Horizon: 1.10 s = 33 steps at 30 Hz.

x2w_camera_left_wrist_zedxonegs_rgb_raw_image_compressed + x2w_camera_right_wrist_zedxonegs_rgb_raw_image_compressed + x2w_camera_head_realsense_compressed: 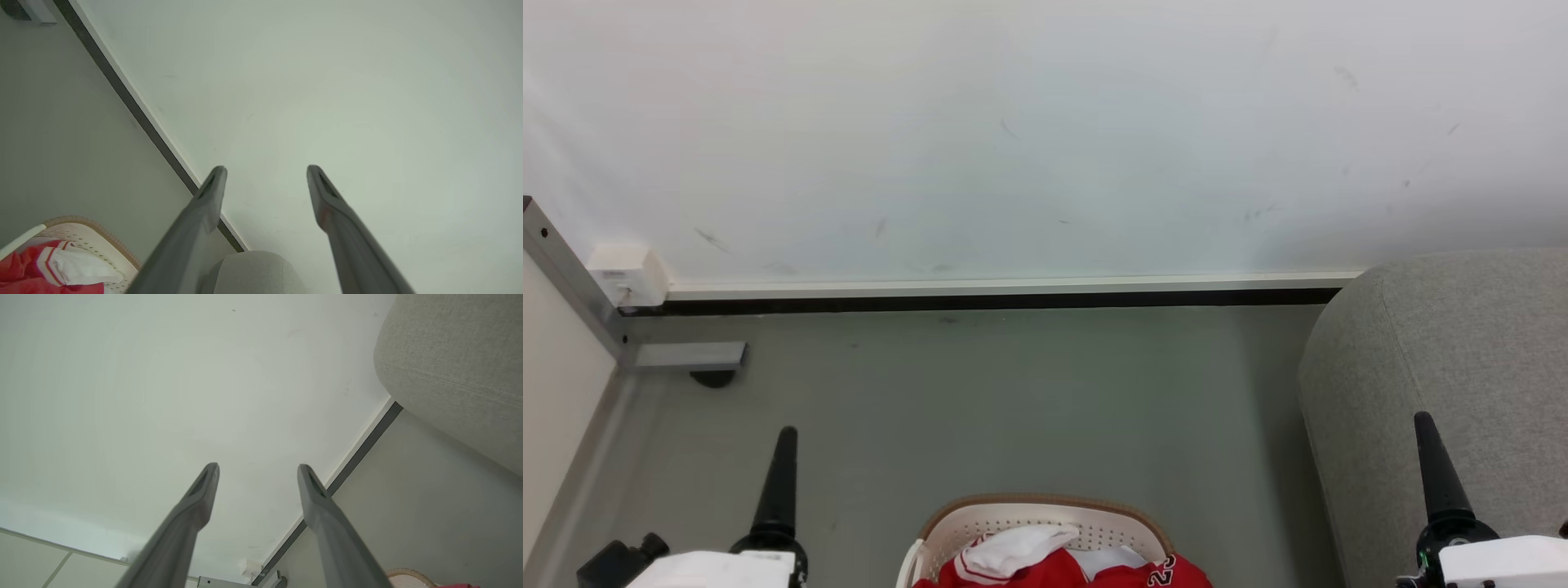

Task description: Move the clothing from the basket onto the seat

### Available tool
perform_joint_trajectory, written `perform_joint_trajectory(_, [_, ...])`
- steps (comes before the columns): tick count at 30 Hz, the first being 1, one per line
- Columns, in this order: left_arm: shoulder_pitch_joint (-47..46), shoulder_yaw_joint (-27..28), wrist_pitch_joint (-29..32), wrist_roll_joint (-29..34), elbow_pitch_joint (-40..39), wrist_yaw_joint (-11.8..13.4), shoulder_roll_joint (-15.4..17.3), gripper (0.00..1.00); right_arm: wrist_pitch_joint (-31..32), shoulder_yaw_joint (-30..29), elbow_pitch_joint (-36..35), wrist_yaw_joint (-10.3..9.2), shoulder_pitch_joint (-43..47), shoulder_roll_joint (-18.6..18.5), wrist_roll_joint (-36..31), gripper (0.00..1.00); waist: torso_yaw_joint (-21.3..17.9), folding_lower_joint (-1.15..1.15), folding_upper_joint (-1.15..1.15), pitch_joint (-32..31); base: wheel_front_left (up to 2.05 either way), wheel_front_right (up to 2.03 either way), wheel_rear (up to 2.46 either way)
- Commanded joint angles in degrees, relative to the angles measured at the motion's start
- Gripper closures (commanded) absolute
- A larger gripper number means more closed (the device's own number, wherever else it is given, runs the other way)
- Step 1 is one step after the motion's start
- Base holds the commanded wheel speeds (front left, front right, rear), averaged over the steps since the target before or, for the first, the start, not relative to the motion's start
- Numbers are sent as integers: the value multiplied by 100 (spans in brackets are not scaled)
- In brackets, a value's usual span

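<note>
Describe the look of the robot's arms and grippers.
The left gripper and right gripper each have two long, tapering dark fingers with a slotted recess near each tip. Behind them sit black rounded mounts and white housings; a green light shows on the right one.

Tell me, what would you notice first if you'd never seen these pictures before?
The bright red clothing jumps out first, heaped in the cream basket at the bottom middle of the head view. Next comes the big grey seat on the right, against the white wall. The left gripper and right gripper are both open, holding nothing.
</note>
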Motion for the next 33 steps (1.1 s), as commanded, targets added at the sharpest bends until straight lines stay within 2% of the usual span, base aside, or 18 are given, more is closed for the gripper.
perform_joint_trajectory(1, [-43,-9,-47,262,-138,30,45,0,-47,43,-115,-3,-159,-85,-221,0,-3,0,0,1,0,0,0])
perform_joint_trajectory(17, [123,-247,-371,2524,-310,275,117,0,-371,397,60,-4,-191,-198,-2429,0,-33,0,0,-33,0,0,0])
perform_joint_trajectory(33, [212,-471,-647,3784,-281,531,224,0,-605,475,329,-6,-222,-147,-3886,0,-70,0,0,-59,0,0,0])
